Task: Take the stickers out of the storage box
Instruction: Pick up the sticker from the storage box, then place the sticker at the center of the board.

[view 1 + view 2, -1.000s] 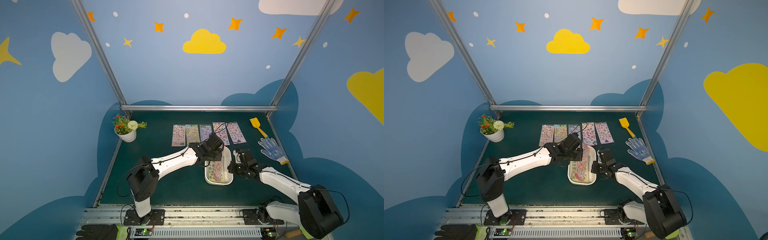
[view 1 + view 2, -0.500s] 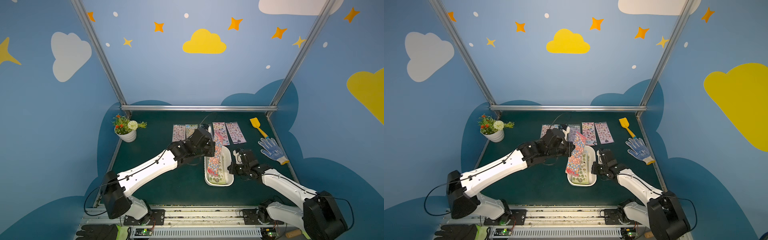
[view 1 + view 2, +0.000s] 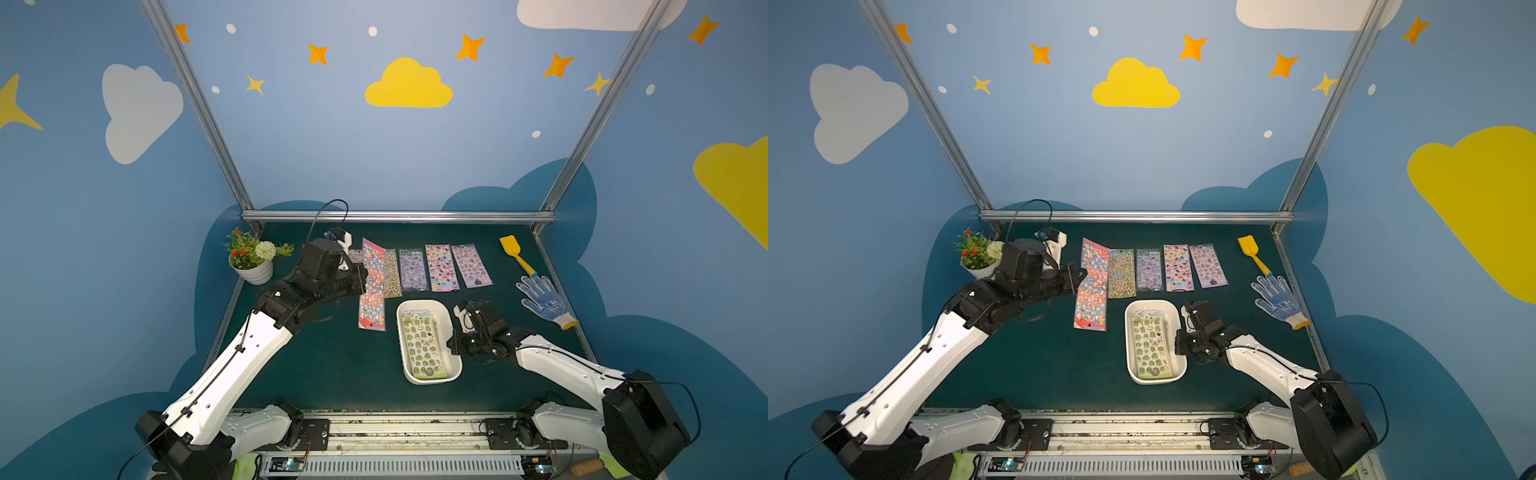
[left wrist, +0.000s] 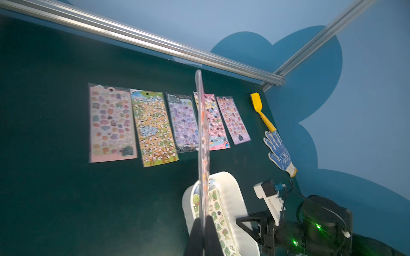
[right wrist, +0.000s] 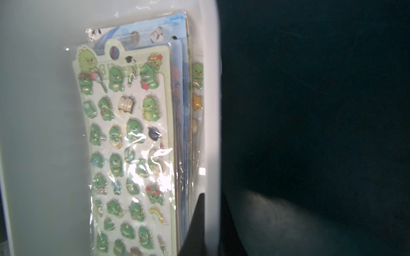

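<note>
Overhead, in both top views, the left hand (image 3: 360, 277) is clenched on the long edge of an orange sticker sheet (image 3: 372, 291). It holds the sheet off the worktop (image 3: 332, 365), just left of the storage box (image 3: 448, 319) and clear of it. More sheets lie flat, side by side, in a row (image 3: 441, 268) along the far side. The right hand (image 3: 452, 345) is clamped on the box's right rim. A green sticker sheet (image 3: 422, 347) lies on top inside the box. A flower pot (image 3: 254, 272) stands at far left. A yellow scoop (image 3: 515, 254) and a dotted glove (image 3: 542, 301) lie at far right.

From the left wrist, two black fingers (image 4: 195, 235) pinch the orange sheet, seen edge-on. Beyond it five sheets lie on the worktop. The box sits nearer, with the right hand at its rim.

From the right wrist, one finger (image 5: 198, 221) sits inside the box wall (image 5: 213, 133) and the other outside it, squeezing the rim. The green sheet, printed with little dinosaurs, tops a stack (image 5: 185, 110) of several more sheets lying in the box.
</note>
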